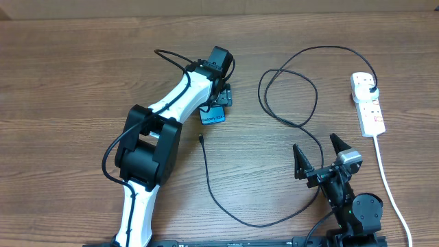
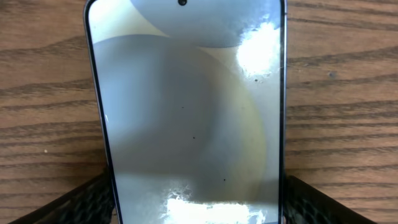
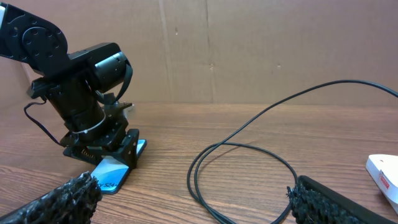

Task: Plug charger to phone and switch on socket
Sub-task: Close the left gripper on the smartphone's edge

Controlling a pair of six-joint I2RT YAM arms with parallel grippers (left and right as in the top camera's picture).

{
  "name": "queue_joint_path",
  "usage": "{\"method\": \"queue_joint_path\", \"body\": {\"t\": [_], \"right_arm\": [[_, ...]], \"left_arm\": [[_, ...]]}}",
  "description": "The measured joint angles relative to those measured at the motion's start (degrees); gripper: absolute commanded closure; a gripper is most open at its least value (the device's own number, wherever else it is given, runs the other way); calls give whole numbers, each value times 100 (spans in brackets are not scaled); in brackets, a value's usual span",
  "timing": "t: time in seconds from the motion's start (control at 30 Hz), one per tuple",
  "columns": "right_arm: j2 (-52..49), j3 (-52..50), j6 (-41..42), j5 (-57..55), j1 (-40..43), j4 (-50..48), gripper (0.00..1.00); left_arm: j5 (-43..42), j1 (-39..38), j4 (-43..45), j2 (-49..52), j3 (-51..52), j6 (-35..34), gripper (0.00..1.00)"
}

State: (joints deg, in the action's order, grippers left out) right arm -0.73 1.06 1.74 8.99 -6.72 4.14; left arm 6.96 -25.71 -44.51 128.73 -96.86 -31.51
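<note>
Brown wood-grain tabletop (image 1: 68, 68), with a cardboard wall (image 3: 249, 50) behind. The left arm stretches out and bends down over the phone (image 1: 213, 116). The left gripper (image 1: 218, 101) straddles it, its fingers (image 2: 87, 202) close at both long edges — whether they press, I cannot tell. The charger (image 1: 208, 171) lies with its small connector just short of the phone, and its plug sits in the socket (image 1: 370, 113), far right of the phone. The right gripper (image 1: 314, 141), well right of the phone, points forward — fingers spread wide.

A wood-grain table (image 1: 68, 68) meets a plain brown cardboard wall (image 3: 249, 50) behind it
</note>
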Motion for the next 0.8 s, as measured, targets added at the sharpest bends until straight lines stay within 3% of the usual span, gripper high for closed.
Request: {"method": "queue_joint_path", "body": {"t": [0.23, 0.8], "right_arm": [[0, 0, 2, 0, 0, 2, 0], [0, 0, 2, 0, 0, 2, 0]], "left_arm": [[-22, 20, -13, 0, -11, -9, 25], [-33, 26, -26, 0, -24, -9, 34]]}}
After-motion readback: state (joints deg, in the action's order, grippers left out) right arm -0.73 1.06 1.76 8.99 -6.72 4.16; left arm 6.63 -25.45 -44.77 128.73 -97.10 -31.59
